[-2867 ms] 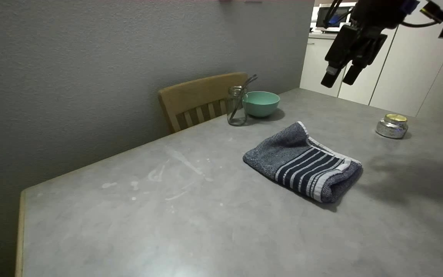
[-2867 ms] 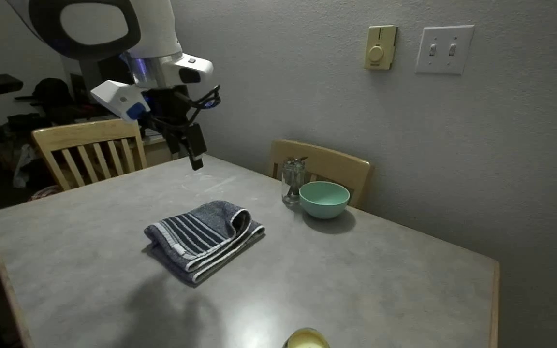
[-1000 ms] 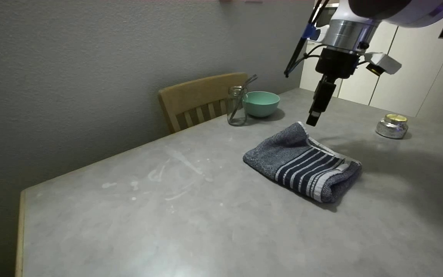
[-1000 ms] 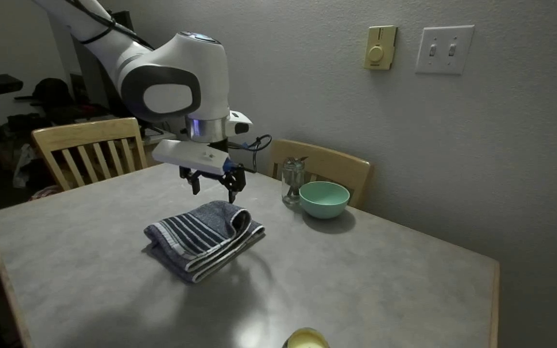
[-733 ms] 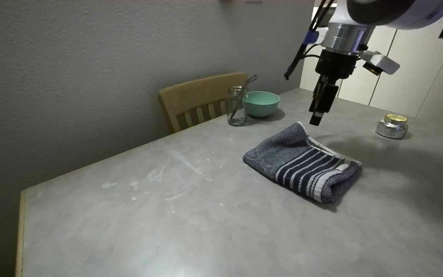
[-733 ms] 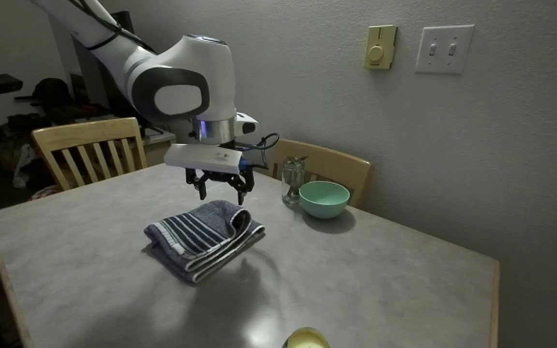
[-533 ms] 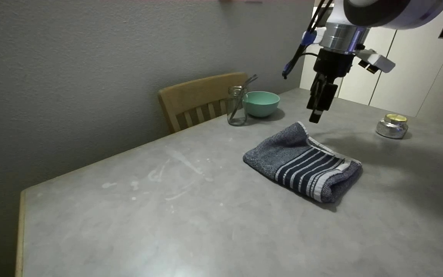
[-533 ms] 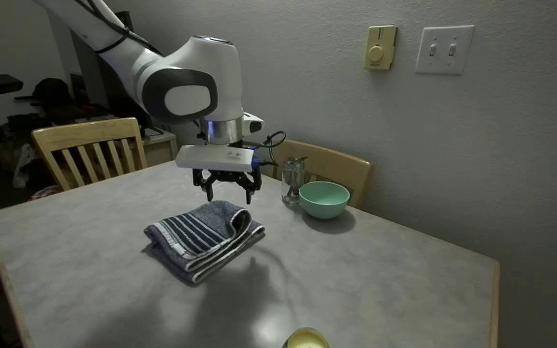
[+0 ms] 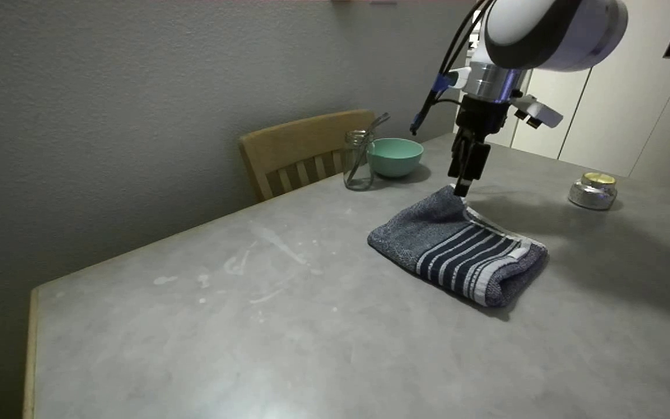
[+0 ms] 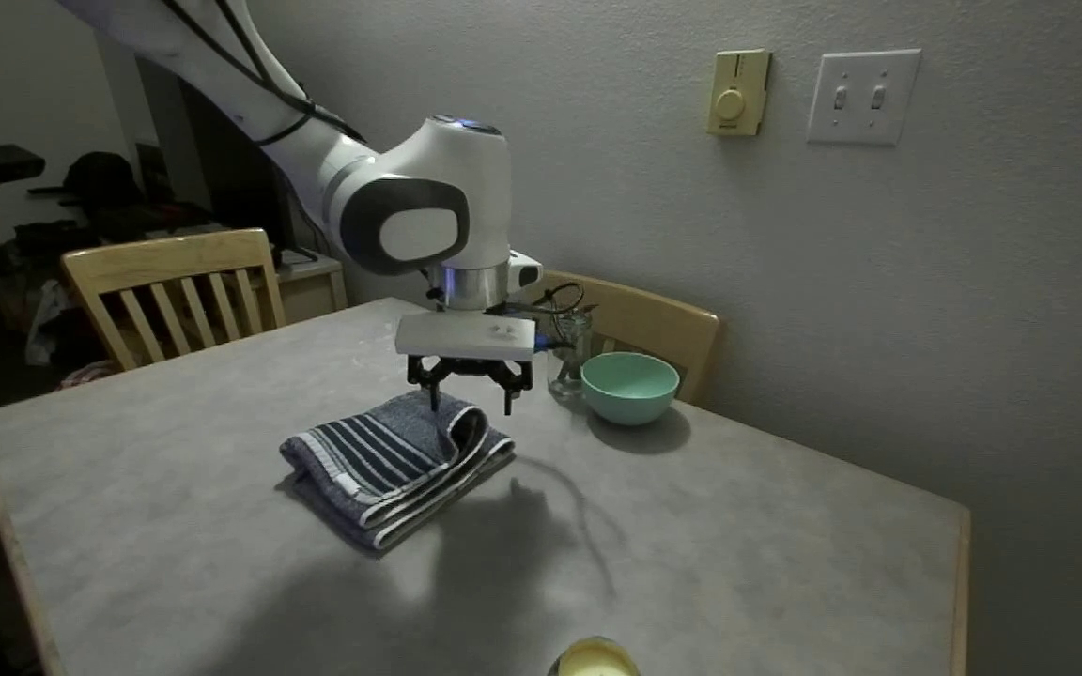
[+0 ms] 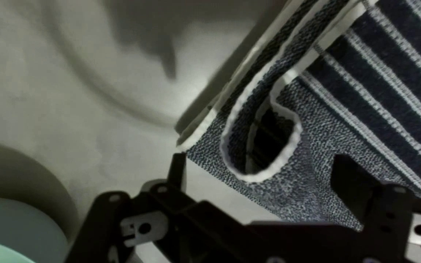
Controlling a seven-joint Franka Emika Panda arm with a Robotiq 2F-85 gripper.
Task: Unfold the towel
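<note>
While the fingers (image 11: pixel 351 179) stand spread with nothing pinched between them, the gripper (image 10: pixel 471 409) hangs at the raised end of the towel (image 10: pixel 395 465); whether a tip touches cloth I cannot tell. Seen from the wrist, one finger overlaps the plain part, the other lies past a corner, and the hem's open loop (image 11: pixel 252 178) sits between. The towel rests folded in layers on the table (image 9: pixel 207 349), stripes upward. If the fingers close too high, they will probably catch only air or slip off the hem; too deep, and they may take several layers, lifting the whole bundle without opening it. Farther out, a green bowl (image 10: pixel 630 392) and a glass jar (image 9: pixel 358 166) stand side by side; loose cloth swung that way could topple the jar.
</note>
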